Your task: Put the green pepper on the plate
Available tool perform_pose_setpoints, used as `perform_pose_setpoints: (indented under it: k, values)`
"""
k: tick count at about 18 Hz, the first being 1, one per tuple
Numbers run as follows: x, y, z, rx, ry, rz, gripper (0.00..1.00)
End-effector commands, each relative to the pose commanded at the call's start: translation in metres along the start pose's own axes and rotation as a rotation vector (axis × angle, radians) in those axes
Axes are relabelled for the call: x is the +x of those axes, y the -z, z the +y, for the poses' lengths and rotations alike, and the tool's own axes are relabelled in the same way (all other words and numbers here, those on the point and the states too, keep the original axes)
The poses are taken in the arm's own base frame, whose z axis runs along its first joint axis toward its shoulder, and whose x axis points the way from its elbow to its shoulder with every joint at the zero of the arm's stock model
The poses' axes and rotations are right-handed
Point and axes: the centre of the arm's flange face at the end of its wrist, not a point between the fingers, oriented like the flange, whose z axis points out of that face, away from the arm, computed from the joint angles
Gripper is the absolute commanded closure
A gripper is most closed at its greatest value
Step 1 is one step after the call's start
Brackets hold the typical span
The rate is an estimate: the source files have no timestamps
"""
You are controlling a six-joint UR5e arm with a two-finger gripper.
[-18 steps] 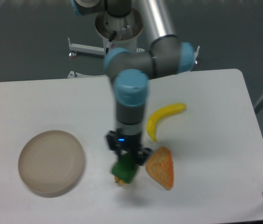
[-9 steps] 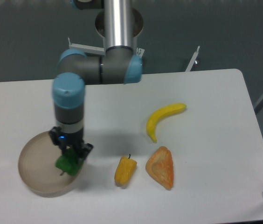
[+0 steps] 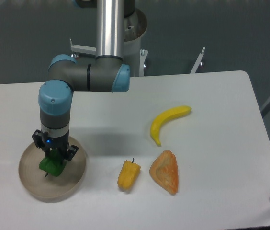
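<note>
Pincer: the pincer points down at a slight tilt over the plate and pinches the green pepper between its two dark fingers; a small blue light glows on its body just above them.
Green pepper: the green pepper hangs in the pincer's grip over the middle of the plate, a thin dark stem pointing toward 6 o'clock. Whether its underside touches the plate floor cannot be told from this view.
Plate: the plate sits on the counter at about 8 o'clock from the counter's middle, near the front left area; its low rim shows all round except where the pincer and pepper cover it.
Arm: the arm comes down from the top of the view as a silver tube, bends at grey joints with light blue caps, and drops to the pincer.
Yellow pepper: the yellow pepper lies on the counter at 3 o'clock from the plate, apart from it.
Orange wedge: an orange wedge lies just beside the yellow pepper, at its 3 o'clock, not touching.
Banana: a banana lies at 12 o'clock from the orange wedge, curved, with its thin tip pointing toward the wedge.
Counter: the white counter carries all of these.
</note>
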Motion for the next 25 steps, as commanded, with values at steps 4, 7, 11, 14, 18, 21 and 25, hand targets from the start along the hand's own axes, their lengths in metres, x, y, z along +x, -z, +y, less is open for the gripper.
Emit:
perform_pose_setpoints:
  k: [4, 7, 11, 14, 18, 21, 25]
  values:
    - [0.001, -0.007, 0.006, -0.016, -0.096, 0.007, 0.70]
    - [0.001, -0.007, 0.007, -0.016, -0.116, 0.007, 0.69]
    - [0.002, -0.008, 0.007, -0.015, -0.114, 0.014, 0.38]
    - [0.000, -0.002, 0.005, -0.007, -0.111, 0.009, 0.07]
    - [-0.020, 0.023, 0.007, 0.024, -0.087, -0.011, 0.00]
    - [-0.058, 0.052, 0.012, 0.051, -0.062, -0.045, 0.00]
    - [-0.131, 0.081, 0.033, 0.065, -0.075, -0.102, 0.00]
